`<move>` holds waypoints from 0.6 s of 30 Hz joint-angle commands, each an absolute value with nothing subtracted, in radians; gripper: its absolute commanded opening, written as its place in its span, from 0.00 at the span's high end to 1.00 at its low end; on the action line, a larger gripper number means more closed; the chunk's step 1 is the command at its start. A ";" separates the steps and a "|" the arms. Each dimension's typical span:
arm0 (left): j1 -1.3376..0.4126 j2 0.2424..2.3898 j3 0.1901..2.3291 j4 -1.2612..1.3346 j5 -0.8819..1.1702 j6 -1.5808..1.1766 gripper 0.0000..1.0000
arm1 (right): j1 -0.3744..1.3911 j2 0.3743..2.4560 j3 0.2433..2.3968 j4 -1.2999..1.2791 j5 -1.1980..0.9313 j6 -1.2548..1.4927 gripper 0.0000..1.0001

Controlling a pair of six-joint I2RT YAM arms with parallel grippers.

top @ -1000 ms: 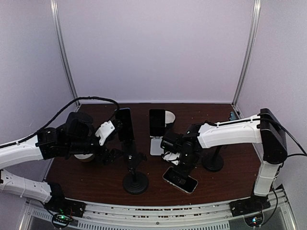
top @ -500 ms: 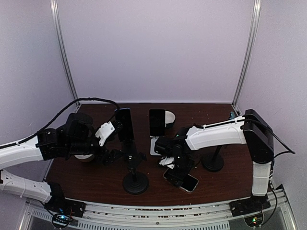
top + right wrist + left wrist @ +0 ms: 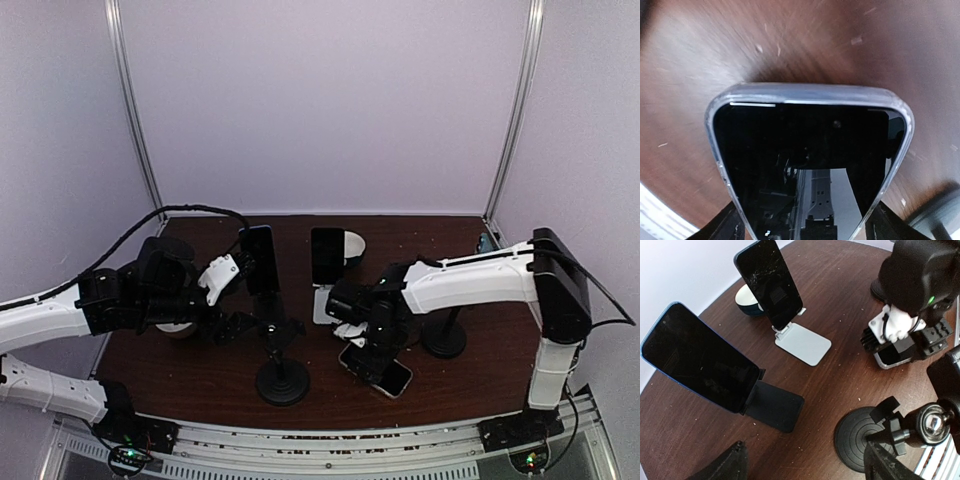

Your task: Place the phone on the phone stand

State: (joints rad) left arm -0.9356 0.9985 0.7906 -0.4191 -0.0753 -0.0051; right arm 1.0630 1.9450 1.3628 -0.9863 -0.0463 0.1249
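Right wrist view: the phone [image 3: 810,165] lies flat and screen-up on the dark wooden table [image 3: 700,45], in a clear case. It fills the gap of the right gripper [image 3: 807,226], whose dark fingers [image 3: 732,225] flank the two long edges of the case, one on each side. The jaws stand about as wide as the phone, but whether they press on it or only sit just beside it I cannot tell.

In the top external view this gripper points down over the far end of the phone, near the front edge and right of centre, while the near end shows beyond it. The empty phone stand [image 3: 282,380], black with a round base, stands just to its left. The left gripper [image 3: 807,467] hovers by that stand's ball head, jaws wide and holding nothing.
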 commanded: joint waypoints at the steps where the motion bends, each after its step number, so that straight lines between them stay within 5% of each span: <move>1: -0.930 0.984 0.783 -0.384 -0.092 0.005 0.19 | 1.071 1.653 1.296 -0.840 0.003 0.226 0.71; 8: -0.938 0.868 0.751 -0.346 -0.060 -0.011 0.29 | 1.244 1.291 1.149 -0.416 0.203 0.243 0.83; 18: -1.254 0.764 0.623 -0.241 -0.291 -0.086 0.36 | 1.497 1.343 1.052 0.098 0.562 0.228 0.91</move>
State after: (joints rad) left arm -1.1881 0.8066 0.6666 -0.3122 -0.2043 -0.0357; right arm 1.4715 1.3174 1.0698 -0.1333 0.3775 0.2234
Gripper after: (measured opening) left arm 0.662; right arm 0.783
